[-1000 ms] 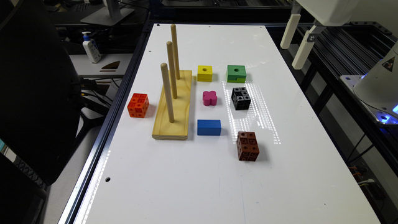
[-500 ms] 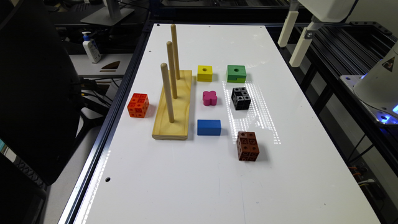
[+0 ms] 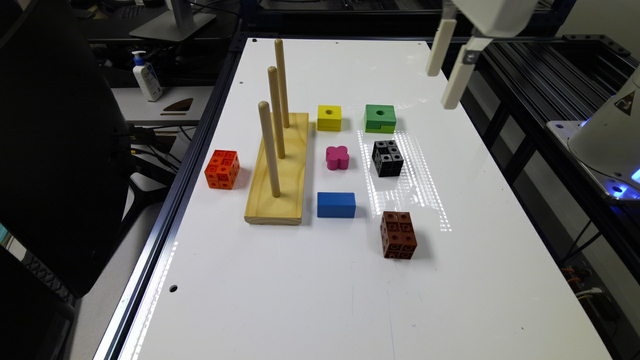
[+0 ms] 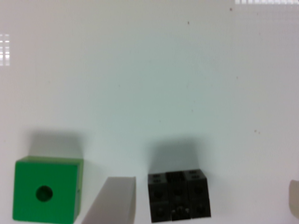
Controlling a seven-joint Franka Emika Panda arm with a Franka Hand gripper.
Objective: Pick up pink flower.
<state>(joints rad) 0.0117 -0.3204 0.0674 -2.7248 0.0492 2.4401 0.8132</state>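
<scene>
White table (image 3: 320,300) carries a wooden peg board (image 3: 278,170) with three upright dowels. To the exterior view's right of the board: yellow cube (image 3: 329,118) with a hole, blue block (image 3: 336,205). Farther right of it: green block (image 3: 380,118) with a hole, black cube (image 3: 387,158), brown cube (image 3: 398,234). Orange cube (image 3: 222,169) sits on the board's opposite side. A pump bottle (image 3: 147,77) stands off the table beyond it.

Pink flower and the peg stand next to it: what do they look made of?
Pink flower: probably painted wood, possibly plastic. The colour is solid, even magenta with a matte top, and no grain shows. Peg stand: looks like unfinished light wood. The base is pale yellow with faint grain lines and the three round dowels match it in tone, with no visible paint or gloss.
</scene>
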